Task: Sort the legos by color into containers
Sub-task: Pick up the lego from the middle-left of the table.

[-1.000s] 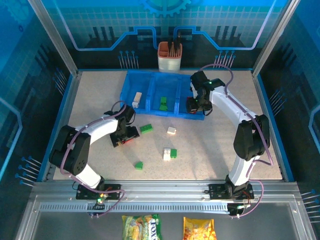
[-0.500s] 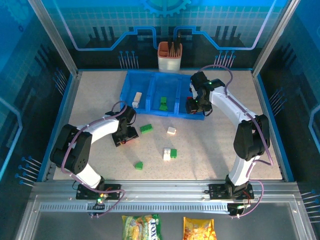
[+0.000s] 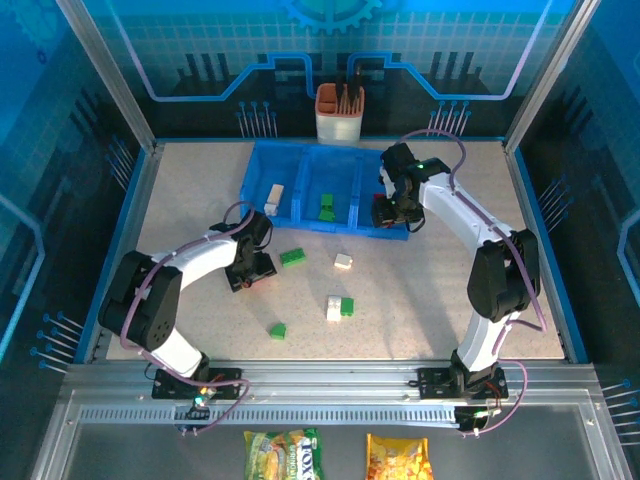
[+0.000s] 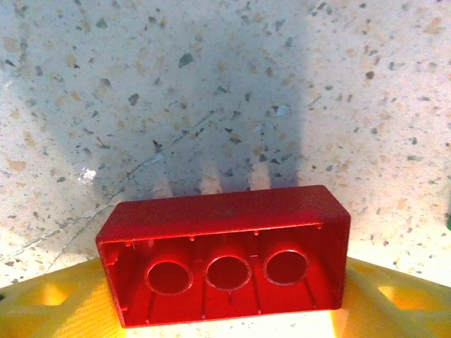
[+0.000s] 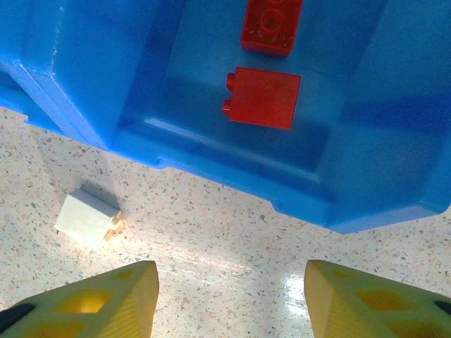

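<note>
A red lego (image 4: pixel 225 257) lies hollow side toward the camera in the left wrist view, its ends against my yellow fingers (image 4: pixel 49 306). My left gripper (image 3: pixel 252 275) is shut on it, low over the table's left-centre. The blue three-compartment container (image 3: pixel 330 147) holds a white lego (image 3: pixel 273 197) on the left, green ones (image 3: pixel 326 207) in the middle and two red ones (image 5: pixel 262 98) on the right. My right gripper (image 5: pixel 231 296) hangs open and empty over the right compartment. Loose legos lie between the arms: green (image 3: pixel 292 257), white (image 3: pixel 343 261), green (image 3: pixel 277 329).
A white and a green lego (image 3: pixel 340 307) touch near the table's centre. An orange-and-white holder cup (image 3: pixel 340 112) stands behind the tray. Two snack packets (image 3: pixel 285 452) lie beyond the near rail. Aluminium posts frame the table's sides.
My left gripper's jaws have closed in on the red lego. The right arm has stayed still.
</note>
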Tool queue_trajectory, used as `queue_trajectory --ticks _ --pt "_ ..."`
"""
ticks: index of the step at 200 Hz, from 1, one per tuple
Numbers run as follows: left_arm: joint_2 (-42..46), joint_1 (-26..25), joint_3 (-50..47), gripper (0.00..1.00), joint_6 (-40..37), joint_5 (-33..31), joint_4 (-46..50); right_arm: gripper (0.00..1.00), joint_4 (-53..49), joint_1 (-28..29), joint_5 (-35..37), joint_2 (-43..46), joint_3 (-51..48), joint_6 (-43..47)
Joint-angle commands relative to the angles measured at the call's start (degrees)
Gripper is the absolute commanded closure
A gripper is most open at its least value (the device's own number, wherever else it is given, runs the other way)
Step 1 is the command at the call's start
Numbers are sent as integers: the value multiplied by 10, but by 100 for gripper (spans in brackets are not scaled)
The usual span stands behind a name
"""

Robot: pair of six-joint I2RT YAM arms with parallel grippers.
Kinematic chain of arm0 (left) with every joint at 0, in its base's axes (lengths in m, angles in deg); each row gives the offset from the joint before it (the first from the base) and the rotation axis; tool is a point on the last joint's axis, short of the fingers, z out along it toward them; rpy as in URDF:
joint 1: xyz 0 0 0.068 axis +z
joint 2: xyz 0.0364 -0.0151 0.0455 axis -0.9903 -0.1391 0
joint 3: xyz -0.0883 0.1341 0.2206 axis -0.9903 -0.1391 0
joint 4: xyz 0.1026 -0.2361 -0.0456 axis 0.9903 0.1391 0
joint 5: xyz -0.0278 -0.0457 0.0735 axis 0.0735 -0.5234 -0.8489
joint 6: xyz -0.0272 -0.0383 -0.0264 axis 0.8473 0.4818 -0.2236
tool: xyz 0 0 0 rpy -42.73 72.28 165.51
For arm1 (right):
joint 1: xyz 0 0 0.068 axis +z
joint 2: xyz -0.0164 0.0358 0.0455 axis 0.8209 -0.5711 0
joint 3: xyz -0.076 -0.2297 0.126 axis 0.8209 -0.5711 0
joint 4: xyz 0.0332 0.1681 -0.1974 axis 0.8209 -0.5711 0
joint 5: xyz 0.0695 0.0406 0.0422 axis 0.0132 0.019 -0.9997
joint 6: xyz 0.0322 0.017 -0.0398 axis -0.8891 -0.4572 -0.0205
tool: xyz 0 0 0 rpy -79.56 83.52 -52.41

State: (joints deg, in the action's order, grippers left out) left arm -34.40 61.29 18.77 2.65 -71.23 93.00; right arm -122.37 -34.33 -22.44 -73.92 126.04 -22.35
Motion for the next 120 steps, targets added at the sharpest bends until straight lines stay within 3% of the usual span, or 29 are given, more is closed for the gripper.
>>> queue_trajectory --ticks 1,86,120 --pt "17 -15 21 31 -25 -6 -2 42 -8 -1 2 27 -16 0" --pt "-23 -74 152 31 -84 -2 33 42 -2 -13 35 87 -81 -25" --pt "-69 -116 244 32 -166 19 42 42 4 -31 44 137 -130 -36"
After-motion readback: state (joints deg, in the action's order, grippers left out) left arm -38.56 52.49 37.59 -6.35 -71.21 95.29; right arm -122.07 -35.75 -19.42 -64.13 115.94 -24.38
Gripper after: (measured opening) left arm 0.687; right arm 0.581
